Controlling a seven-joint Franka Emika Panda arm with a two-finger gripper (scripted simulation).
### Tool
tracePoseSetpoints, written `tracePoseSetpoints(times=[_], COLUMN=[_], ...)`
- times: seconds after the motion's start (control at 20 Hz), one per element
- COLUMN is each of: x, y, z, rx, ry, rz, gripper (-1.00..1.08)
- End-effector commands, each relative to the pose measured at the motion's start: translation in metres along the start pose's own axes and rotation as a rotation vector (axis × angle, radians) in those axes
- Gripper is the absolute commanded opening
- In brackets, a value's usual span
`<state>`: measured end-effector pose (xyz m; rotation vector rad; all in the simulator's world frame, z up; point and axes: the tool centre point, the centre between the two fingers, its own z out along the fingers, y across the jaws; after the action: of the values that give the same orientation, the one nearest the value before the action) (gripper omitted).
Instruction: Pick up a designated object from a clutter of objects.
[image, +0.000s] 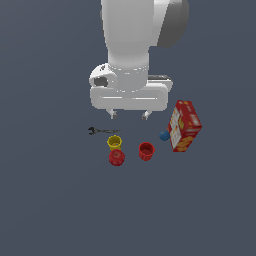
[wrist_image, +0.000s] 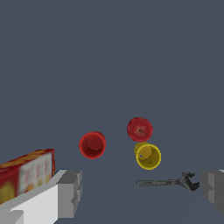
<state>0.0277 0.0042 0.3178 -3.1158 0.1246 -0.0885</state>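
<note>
Nearest the exterior camera sits the red apple (image: 116, 157), round with a dark stem dimple, touching the yellow cup (image: 114, 142) that stands just behind it. Beside the apple, toward the exterior view's right, is the red cup (image: 146, 151); further that way lie the small blue ball (image: 164, 135) and the tilted red cracker box (image: 184, 125), whose printing is too blurred to read. Behind the yellow cup lies a thin dark wrench (image: 103, 131), its long axis running across the view. Farthest back hangs the gripper (image: 129, 115), released — fingers spread wide, holding nothing. My judgement: the apple lies forward of the gripper, past the wrench and yellow cup — the reach must clear that cup.
</note>
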Motion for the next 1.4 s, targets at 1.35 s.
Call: tracePoseSetpoints(times=[1.35], x=[-0.004], y=[0.062], z=[0.219], rx=[-0.033], ry=[-0.053], rz=[0.309], gripper=[1.00])
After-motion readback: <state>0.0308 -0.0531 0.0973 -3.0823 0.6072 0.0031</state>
